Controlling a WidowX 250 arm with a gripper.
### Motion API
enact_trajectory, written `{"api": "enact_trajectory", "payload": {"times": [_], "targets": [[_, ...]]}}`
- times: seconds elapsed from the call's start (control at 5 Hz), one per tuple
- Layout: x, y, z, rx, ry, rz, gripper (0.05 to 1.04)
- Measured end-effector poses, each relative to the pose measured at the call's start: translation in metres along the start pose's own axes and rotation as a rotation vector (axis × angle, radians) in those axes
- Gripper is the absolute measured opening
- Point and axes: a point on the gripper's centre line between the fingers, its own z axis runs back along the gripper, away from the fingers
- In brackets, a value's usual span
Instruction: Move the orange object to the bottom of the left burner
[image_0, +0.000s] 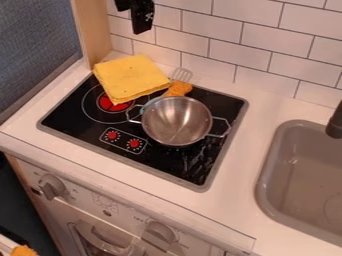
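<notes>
One yellow cloth (130, 75) partly covers the left burner (107, 104). My claw (138, 21) hangs at the view's top edge; open or closed, I can't tell. Orange object (179, 89): right of cloth, just beyond the steel pot (177, 121). Sink (268, 182) right.

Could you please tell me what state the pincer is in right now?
Pincer: at the view's top edge, in front of the tiled wall; whether it is open or closed cannot be told.
</notes>
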Motion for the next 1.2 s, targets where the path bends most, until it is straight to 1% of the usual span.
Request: {"api": "enact_trajectory", "payload": {"times": [0.2,0.4,0.6,0.8,1.0,1.2], "targets": [[-0.003,-0.005,-0.013,-0.029,0.023,0.005,1.001],[0.008,-0.019,-0.019,-0.054,0.014,0.085,1.001],[0.021,-0.031,-0.017,-0.054,0.002,0.12,1.001],[0.023,-0.047,-0.026,-0.065,0.007,0.246,1.001],[0.032,-0.066,-0.025,-0.034,0.047,0.386,1.001],[0.033,-0.081,-0.028,-0.022,0.075,0.5,1.001]]}}
